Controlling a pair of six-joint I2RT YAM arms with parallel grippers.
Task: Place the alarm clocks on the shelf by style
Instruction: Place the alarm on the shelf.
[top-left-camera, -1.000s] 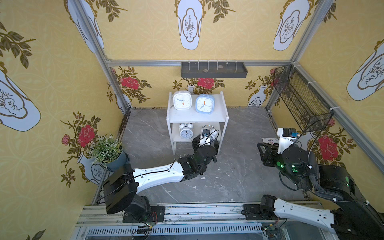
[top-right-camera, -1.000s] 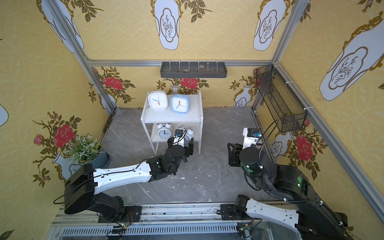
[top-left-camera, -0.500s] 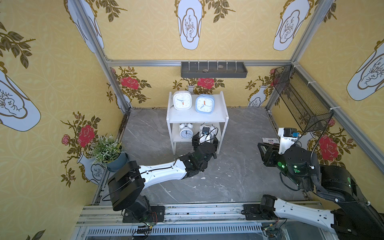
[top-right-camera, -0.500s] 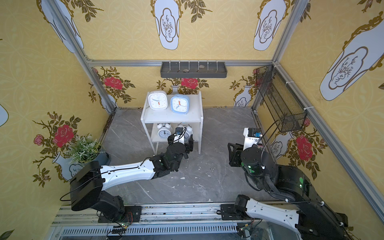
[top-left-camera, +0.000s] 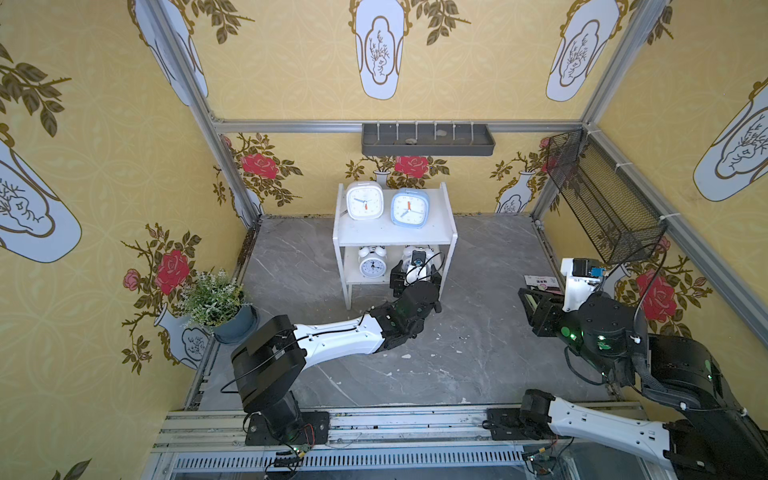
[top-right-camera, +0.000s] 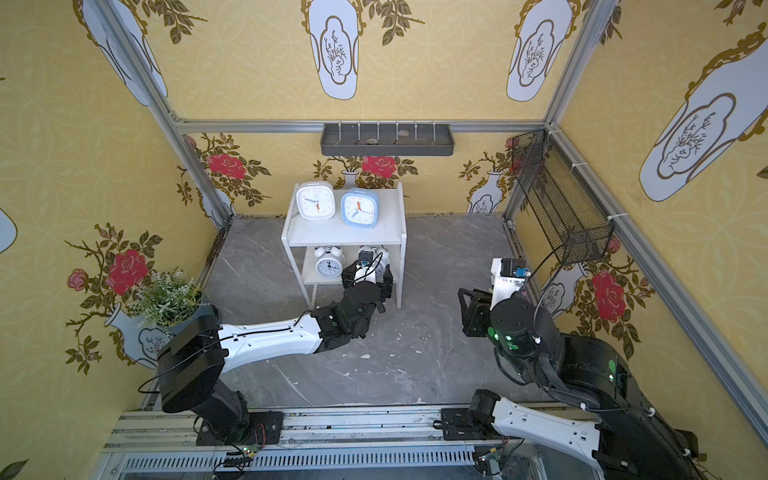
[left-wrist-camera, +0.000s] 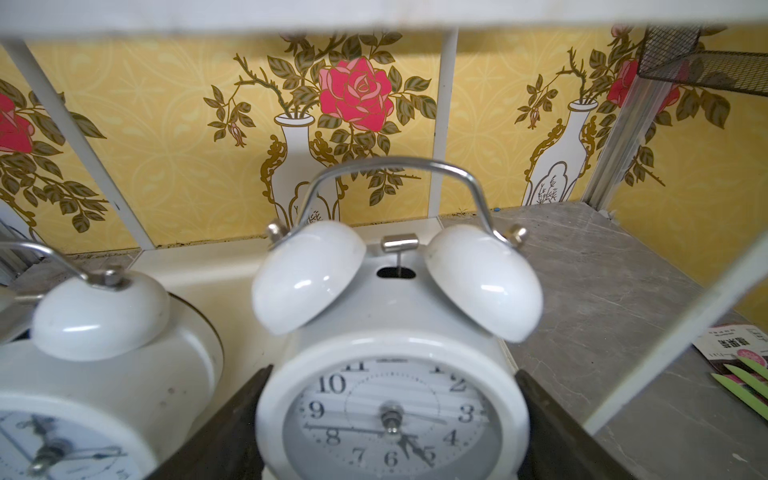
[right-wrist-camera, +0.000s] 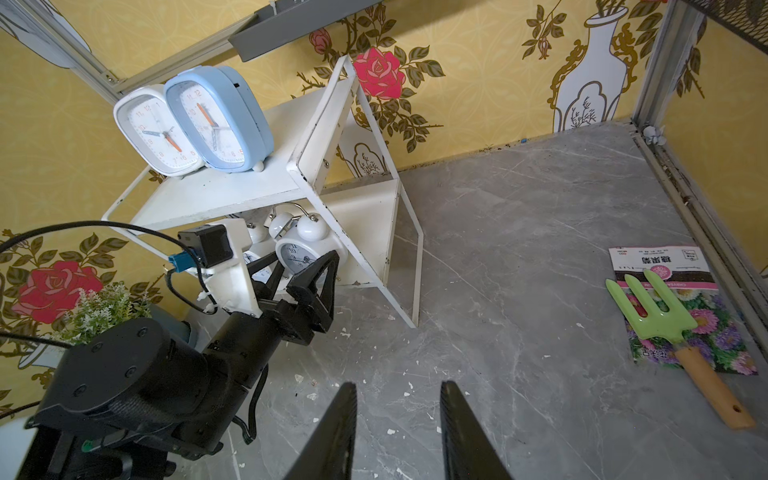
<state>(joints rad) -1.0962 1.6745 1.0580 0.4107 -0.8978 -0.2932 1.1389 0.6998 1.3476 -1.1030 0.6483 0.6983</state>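
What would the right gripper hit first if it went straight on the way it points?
Probably the grey floor, just short of the near side frame of the shelf; the right gripper aims low toward that frame's foot. Depth is unclear, so it might be the frame instead.

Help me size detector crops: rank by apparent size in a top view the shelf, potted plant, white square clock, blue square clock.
1. shelf
2. potted plant
3. white square clock and blue square clock, alike
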